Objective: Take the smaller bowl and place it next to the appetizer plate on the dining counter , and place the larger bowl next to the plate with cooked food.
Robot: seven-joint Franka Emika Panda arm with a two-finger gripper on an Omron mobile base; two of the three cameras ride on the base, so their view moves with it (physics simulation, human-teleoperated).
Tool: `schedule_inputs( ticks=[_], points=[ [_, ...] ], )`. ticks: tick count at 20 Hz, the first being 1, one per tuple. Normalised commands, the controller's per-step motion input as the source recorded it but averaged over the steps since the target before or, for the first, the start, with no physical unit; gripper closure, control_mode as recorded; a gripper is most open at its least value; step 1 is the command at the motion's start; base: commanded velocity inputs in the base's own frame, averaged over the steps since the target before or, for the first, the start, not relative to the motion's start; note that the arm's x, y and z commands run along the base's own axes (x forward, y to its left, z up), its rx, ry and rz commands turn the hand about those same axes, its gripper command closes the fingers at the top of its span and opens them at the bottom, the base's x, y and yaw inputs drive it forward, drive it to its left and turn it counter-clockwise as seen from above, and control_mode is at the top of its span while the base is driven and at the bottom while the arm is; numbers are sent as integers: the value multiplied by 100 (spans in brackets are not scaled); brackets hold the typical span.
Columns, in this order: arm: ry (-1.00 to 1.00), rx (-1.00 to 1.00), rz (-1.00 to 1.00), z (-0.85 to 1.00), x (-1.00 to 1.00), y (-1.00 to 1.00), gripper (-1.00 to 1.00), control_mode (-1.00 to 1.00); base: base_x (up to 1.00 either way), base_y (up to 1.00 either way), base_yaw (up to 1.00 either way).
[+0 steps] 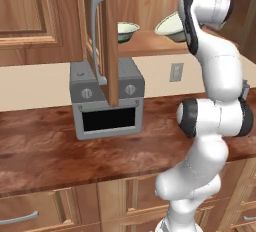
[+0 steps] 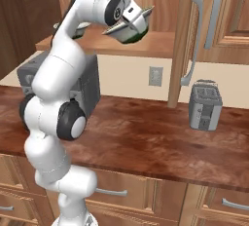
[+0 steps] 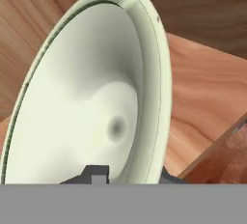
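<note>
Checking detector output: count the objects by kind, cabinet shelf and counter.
Bowls: 2 (smaller bowl, larger bowl)
Toaster ovens: 1 (toaster oven)
Toasters: 1 (toaster)
Total: 4

A: Identify the upper-frame fixtures.
B: Wooden wall cabinets (image 1: 30, 16); one door (image 1: 111, 41) stands open, centre.
A: Below?
B: Cream wall (image 2: 126, 76) with outlet (image 2: 155, 76), glossy reddish counter (image 1: 45, 146), drawers (image 1: 35, 211) bottom left.
</note>
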Motion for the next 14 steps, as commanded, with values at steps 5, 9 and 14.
schedule_inputs(
  ticks=[5,9,14],
  points=[
    [-11,0,1,-9,-100,96,100,-100,0,0,0],
    [-19,0,1,-6,-100,74,100,-100,0,0,0],
    [-12,3,1,0,-100,8,100,-100,0,0,0]
  ],
)
